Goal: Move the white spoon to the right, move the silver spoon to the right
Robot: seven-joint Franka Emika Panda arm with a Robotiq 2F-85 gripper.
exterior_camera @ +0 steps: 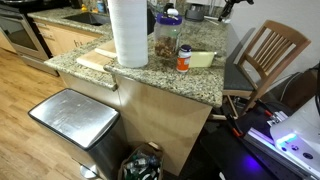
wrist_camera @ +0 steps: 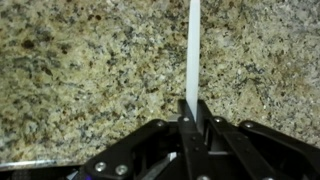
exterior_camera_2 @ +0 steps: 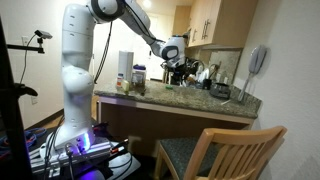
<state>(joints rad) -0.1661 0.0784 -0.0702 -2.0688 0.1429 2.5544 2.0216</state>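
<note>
In the wrist view my gripper [wrist_camera: 193, 112] is shut on the handle of the white spoon [wrist_camera: 193, 45], which sticks straight out over the speckled granite countertop [wrist_camera: 80, 70]. The spoon's bowl is out of the frame. In an exterior view the gripper [exterior_camera_2: 176, 62] hangs above the countertop [exterior_camera_2: 170, 95] at the back, near the kitchen items. The silver spoon is not visible in any view. In an exterior view the gripper is to the right of the paper towel roll [exterior_camera: 128, 32] and the jars.
On the counter stand a paper towel roll, a jar of nuts [exterior_camera: 166, 35], a small red-labelled bottle [exterior_camera: 184, 58] and a cutting board [exterior_camera: 100, 58]. A wooden chair [exterior_camera: 268, 55] stands beside the counter. A metal bin [exterior_camera: 75, 118] is on the floor.
</note>
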